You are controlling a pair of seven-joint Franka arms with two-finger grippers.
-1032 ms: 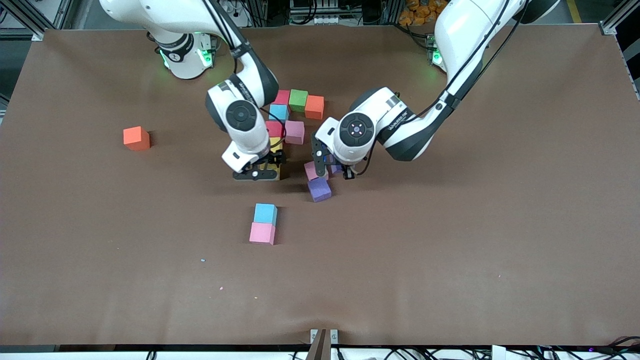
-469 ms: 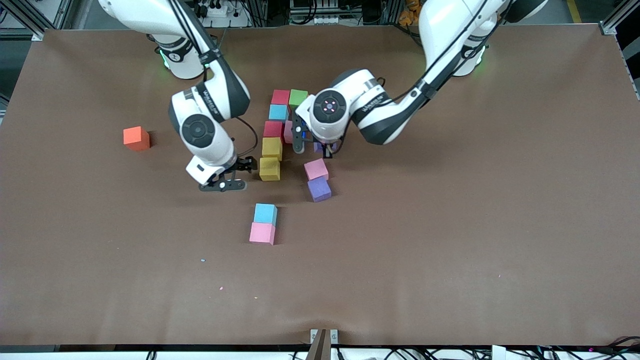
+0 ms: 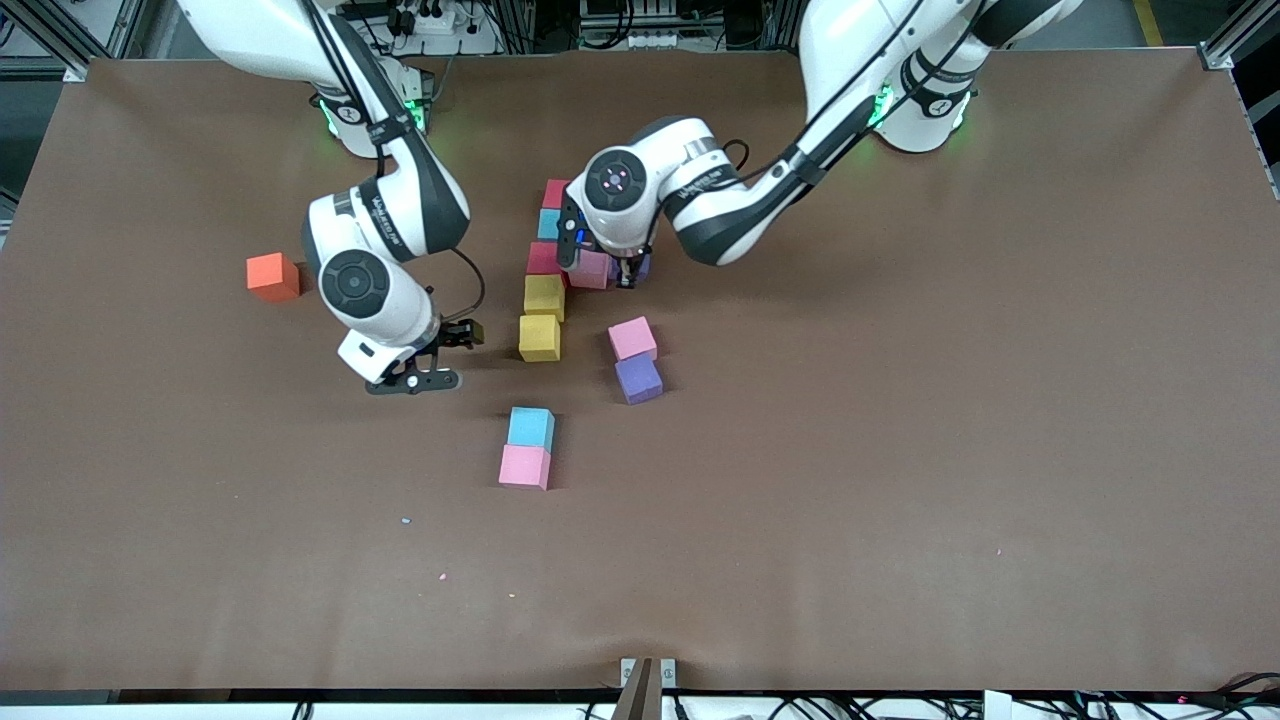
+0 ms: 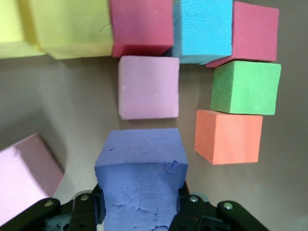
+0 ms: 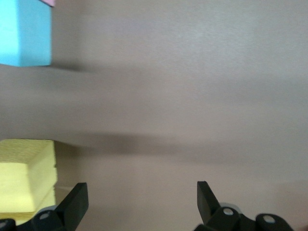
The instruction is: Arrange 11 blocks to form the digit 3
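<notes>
i see my left gripper [image 3: 628,272] clamped on a purple block [image 4: 140,185] over the slot beside the pink block [image 4: 148,87], hemmed by the orange block [image 4: 228,136] and green block [image 4: 246,87]. my right gripper [image 3: 432,362] hangs spread wide over bare table [image 3: 900,450] beside the yellow blocks [image 3: 541,318], nothing between its fingers [image 5: 72,204]. a loose pink-purple pair [image 3: 636,359] and a blue-pink pair [image 3: 528,447] sit in the lanes nearer the camera; a lone orange cube [image 3: 273,276] stands well apart.
</notes>
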